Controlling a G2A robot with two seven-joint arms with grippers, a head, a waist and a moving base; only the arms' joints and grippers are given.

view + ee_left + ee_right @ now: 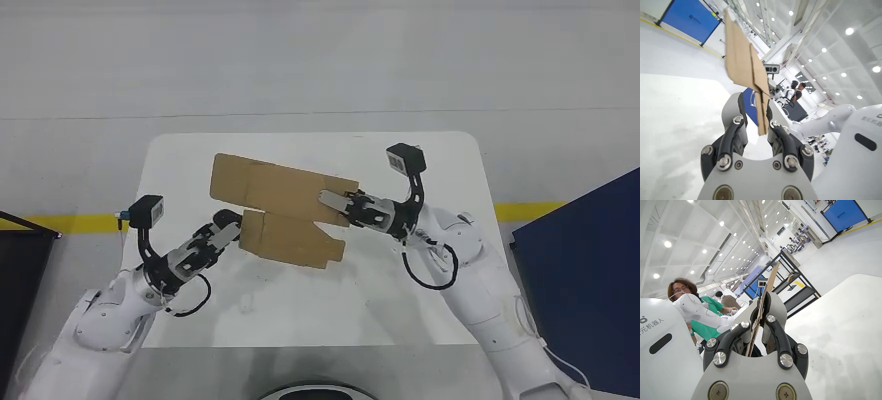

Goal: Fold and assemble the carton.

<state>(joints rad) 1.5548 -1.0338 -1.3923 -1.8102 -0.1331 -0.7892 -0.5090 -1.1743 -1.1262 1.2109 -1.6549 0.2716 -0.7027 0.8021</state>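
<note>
At left, the left gripper (755,103): fingers narrowly parted, straddling 1 flap edge of the flat brown cardboard carton (285,205). The flap touches 1 finger, with a gap at the other (not clamped, as I judge).

The carton hangs above the white rounded-corner table (420,300), between the 2 arms. Its panels are unopened and no flap is tucked. Judged barely begun: opening, folding and closing all remain.

At right, the right gripper (762,306): fingers pinched tight on the carton's opposite edge.

Room: bare tabletop lies below and toward the robot. The carton's far corner sits near the table's far edge.
</note>
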